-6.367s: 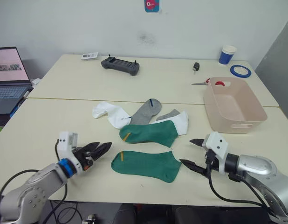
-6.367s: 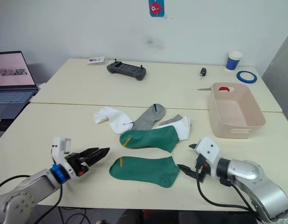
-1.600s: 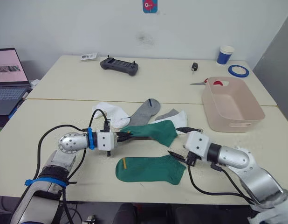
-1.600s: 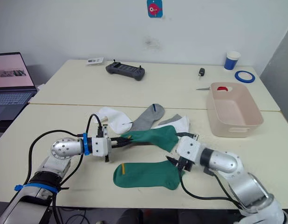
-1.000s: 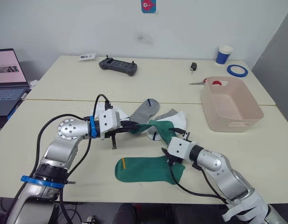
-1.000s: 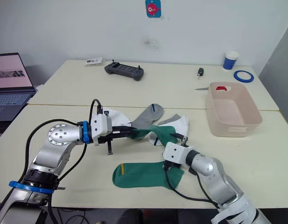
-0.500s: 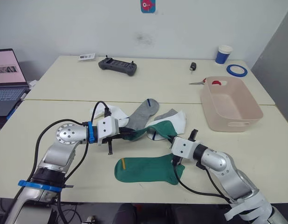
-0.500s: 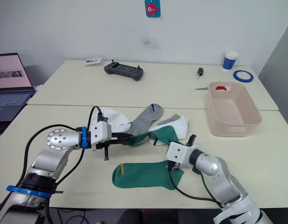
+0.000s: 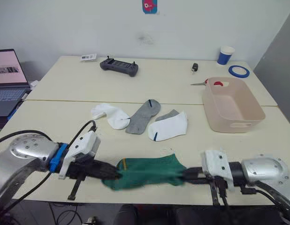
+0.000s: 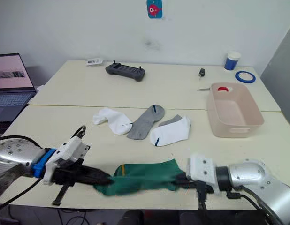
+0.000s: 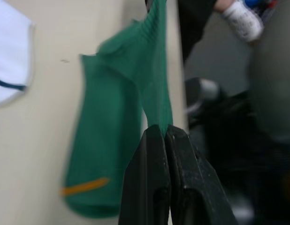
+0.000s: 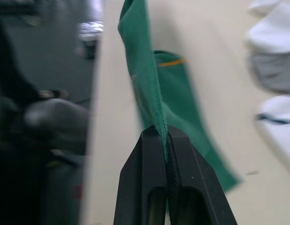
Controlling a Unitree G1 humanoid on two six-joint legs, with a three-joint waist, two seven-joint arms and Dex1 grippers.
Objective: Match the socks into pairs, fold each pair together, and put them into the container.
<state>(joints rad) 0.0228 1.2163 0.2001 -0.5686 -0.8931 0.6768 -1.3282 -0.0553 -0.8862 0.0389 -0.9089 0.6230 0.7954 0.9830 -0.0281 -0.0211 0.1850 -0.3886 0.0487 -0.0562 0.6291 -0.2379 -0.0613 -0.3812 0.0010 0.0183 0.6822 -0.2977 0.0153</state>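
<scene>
Two dark green socks [image 9: 147,171] are counted at the table's near edge, one pinched at opposite ends by the left gripper [image 11: 164,131] and right gripper [image 12: 160,133]. Two white socks [image 9: 168,126] and two grey socks [image 9: 144,115] lie beyond, left of the container [image 9: 232,104].

No legible text anywhere. Wall sticker [image 9: 150,6] and white card [image 9: 89,56] on the tabletop [image 9: 164,79] too small to read.
</scene>
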